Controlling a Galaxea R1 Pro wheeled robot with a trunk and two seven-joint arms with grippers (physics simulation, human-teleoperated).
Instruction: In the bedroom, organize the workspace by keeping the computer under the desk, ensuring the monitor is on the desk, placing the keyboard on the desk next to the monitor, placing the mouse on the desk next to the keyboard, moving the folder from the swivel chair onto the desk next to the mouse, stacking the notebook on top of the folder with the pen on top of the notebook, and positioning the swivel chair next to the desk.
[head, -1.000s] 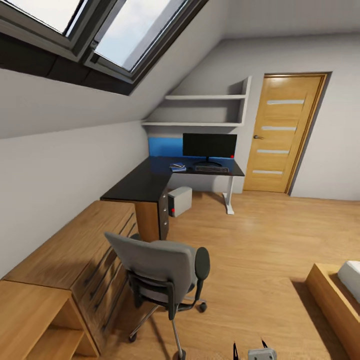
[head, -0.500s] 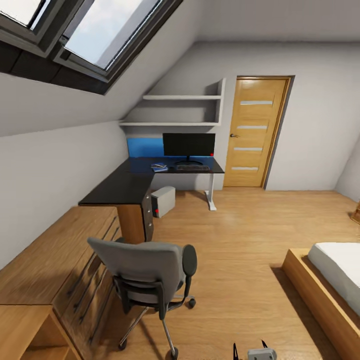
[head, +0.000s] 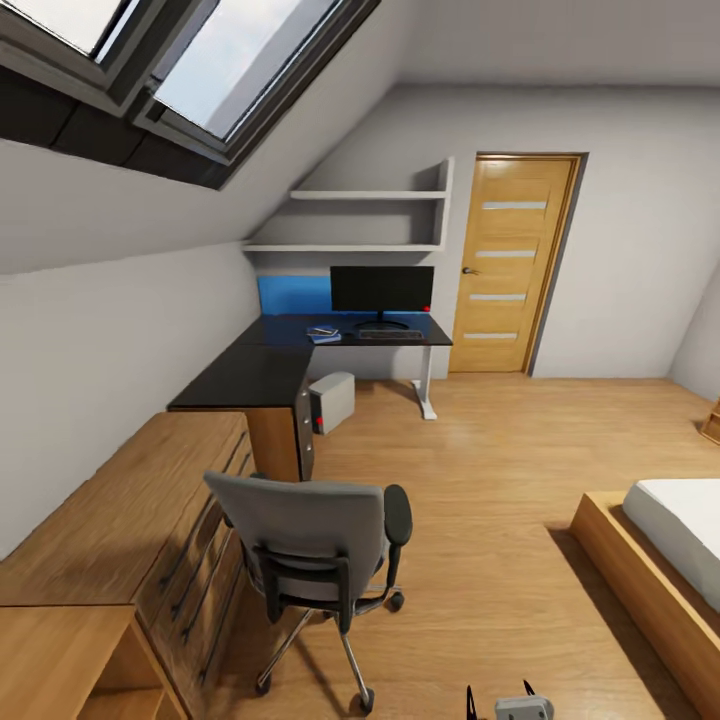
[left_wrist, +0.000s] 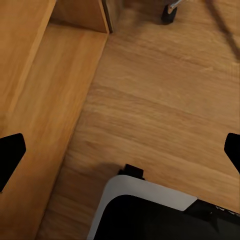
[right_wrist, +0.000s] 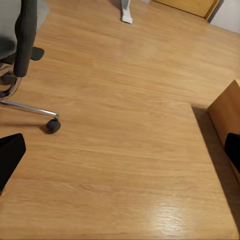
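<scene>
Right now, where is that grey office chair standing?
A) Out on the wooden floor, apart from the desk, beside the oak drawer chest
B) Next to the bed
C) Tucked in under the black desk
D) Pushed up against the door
A: in the head view the swivel chair stands on the wooden floor beside the oak drawer chest, well short of the desk.

We are in an attic bedroom at home: a sloped ceiling with skylights (head: 190, 60), a bed (head: 680, 540) with a white mattress, a wooden door (head: 508, 265), oak flooring, and a corner desk (head: 262, 370) with monitor (head: 382, 288) and swivel chair (head: 305, 545).
</scene>
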